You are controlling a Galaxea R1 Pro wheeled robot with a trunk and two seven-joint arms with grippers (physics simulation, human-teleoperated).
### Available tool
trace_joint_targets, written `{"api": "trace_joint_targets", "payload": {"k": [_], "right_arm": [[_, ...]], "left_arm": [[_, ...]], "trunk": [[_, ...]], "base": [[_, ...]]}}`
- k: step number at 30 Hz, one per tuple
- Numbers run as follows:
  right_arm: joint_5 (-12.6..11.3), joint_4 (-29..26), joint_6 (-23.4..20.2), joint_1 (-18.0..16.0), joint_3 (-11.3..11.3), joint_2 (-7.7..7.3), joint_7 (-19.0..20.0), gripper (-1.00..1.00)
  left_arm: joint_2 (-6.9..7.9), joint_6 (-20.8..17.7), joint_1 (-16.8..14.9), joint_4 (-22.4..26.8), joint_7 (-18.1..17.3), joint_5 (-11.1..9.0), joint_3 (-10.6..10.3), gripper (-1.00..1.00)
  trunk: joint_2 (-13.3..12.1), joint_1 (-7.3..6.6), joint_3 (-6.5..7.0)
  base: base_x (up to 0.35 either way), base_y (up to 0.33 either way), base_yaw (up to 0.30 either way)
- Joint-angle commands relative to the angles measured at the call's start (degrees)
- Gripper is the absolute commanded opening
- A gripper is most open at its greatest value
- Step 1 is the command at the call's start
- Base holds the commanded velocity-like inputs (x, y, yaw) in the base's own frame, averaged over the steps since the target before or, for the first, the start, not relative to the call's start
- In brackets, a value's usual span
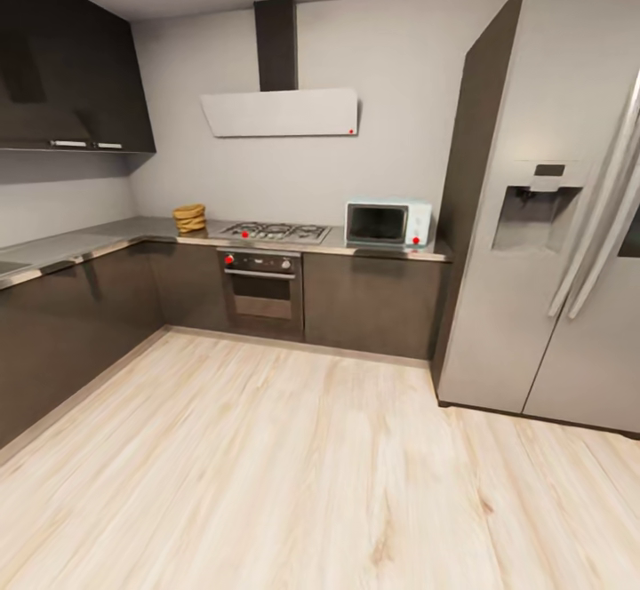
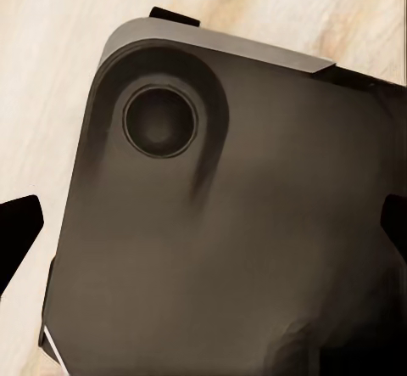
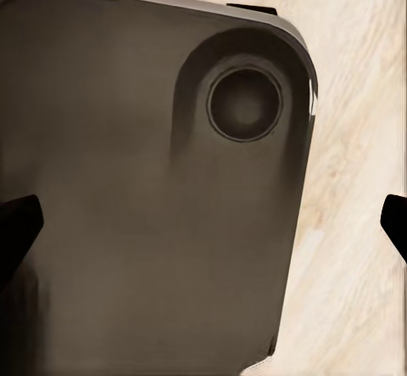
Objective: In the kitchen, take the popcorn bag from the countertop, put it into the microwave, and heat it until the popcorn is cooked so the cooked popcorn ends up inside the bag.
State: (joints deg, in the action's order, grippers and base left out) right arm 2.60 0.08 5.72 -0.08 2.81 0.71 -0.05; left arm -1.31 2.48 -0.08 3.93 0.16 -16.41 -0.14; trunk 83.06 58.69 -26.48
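Viewed from mid-floor, well apart from the far units. Popcorn bag (image 1: 189,218) on the far countertop (image 1: 107,239), left of the gas hob (image 1: 276,232), near the corner of the L-shaped run. Tan-brown, squat, ribbed or rolled in outline; label and contents too small to resolve. Microwave (image 1: 388,223) on the same worktop at the right end, just beside the tall steel fridge (image 1: 551,217); pale mint case, dark glass door shut, red indicator dot low on the white panel.

Handling, judged: bag likely light and soft, sides apt to crumple, mouth open so contents could spill if tipped. Best hold probably on the thick rolled rim, kept upright; squeezing the body not advised.

Materials: worktop grey, glossy, steel-like; cabinets dark brown, matt, flat-fronted. Built-in oven (image 1: 261,283) under the hob, dark with a red knob. White angled extractor hood (image 1: 281,112) on the grey wall. Floor (image 1: 267,466) pale wood plank, grained.

Left gripper (image 2: 203,227) and right gripper (image 3: 203,219): dark fingertips at opposite edges of each wrist view, spread wide, nothing between them. Below each, a dark rounded-corner base panel (image 2: 229,249) with a circular recess, over the plank floor.
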Motion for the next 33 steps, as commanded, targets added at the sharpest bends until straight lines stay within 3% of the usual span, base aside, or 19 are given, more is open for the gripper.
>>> {"api": "trace_joint_targets", "payload": {"k": [1, 33], "right_arm": [[0.2, 0.0, 0.0, 0.0, 0.2, -0.02, -0.2, 1.0], [-0.1, 0.0, 0.2, 0.0, 0.3, -0.02, -0.3, 1.0]], "left_arm": [[-0.01, 0.2, 0.0, 0.0, 0.0, -0.3, 0.0, 1.0], [-0.01, 0.2, 0.0, 0.0, 0.0, -0.3, 0.3, 1.0]], "trunk": [[0.0, 0.03, -0.04], [0.0, 0.03, -0.04]], "base": [[0.323, 0.0, 0.0], [0.323, 0.0, 0.0]]}}
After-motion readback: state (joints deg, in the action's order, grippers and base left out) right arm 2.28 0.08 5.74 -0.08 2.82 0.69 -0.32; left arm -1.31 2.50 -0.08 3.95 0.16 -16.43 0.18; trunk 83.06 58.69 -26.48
